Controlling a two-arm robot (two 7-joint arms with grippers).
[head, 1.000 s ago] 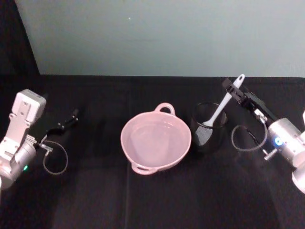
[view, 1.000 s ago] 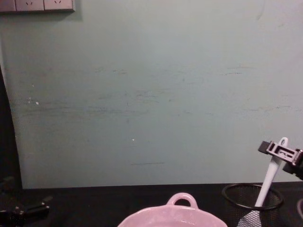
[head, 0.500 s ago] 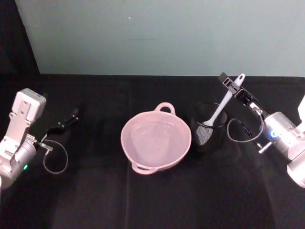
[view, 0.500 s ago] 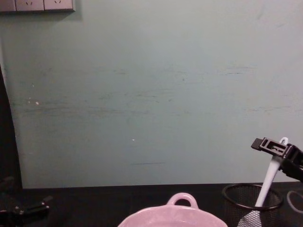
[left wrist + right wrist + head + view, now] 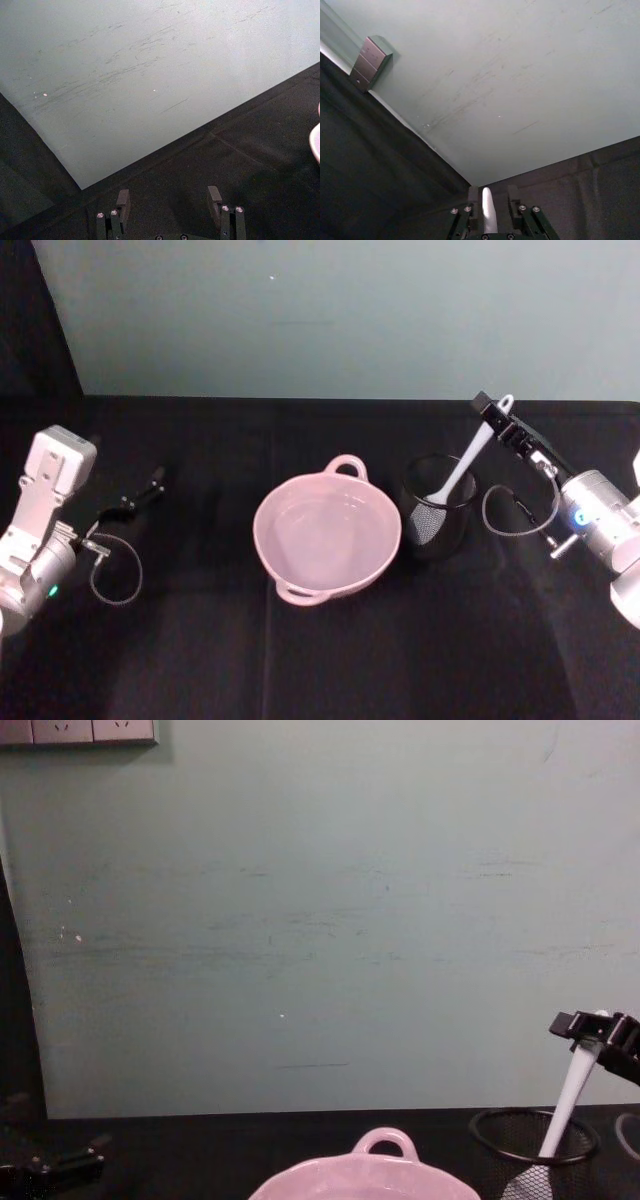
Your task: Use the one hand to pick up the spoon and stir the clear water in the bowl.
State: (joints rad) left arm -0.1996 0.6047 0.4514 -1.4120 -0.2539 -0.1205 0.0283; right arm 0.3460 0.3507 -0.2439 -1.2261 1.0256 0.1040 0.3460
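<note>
The pale pink bowl (image 5: 372, 558) sits mid-table, its loop handle toward the wall, and clear water (image 5: 320, 530) shows as a faint sheen inside it. In the chest view the bowl (image 5: 365, 1178) rises from the bottom edge. The white spoon (image 5: 462, 466) leans in a black wire-mesh cup (image 5: 437, 530) right of the bowl, blade down. My right gripper (image 5: 494, 417) is closing on the top of the spoon's handle. The wrist view shows the spoon handle (image 5: 487, 212) between the fingers (image 5: 473, 196). From the chest, the right gripper (image 5: 590, 1026) caps the spoon (image 5: 568, 1098). My left gripper (image 5: 150, 487) is parked open at the far left.
The mesh cup (image 5: 535, 1140) stands close against the bowl's right side. A green wall runs along the back of the black table. A cable loops beside each wrist. The left gripper (image 5: 168, 199) hovers open over bare black cloth near the wall.
My right gripper has shifted only slightly at the top end of the spoon's handle, and its fingers are closing around it. The spoon still leans in the cup. The left arm has stayed put.
</note>
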